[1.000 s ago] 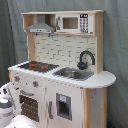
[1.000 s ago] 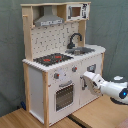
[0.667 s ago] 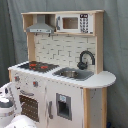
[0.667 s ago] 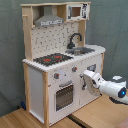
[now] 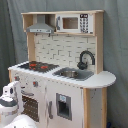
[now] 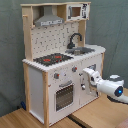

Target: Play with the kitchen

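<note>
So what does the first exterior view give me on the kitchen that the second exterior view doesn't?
Only the first exterior view shows the rounded counter end past the sink, the dispenser panel on the lower door, and the microwave face-on.

Only the second exterior view shows the kitchen's plain side panel, the wooden table it stands on, and the arm's front end right at the cabinet front beside the oven door.

Both show the kitchen with its stovetop, faucet, sink and grey hood.
</note>
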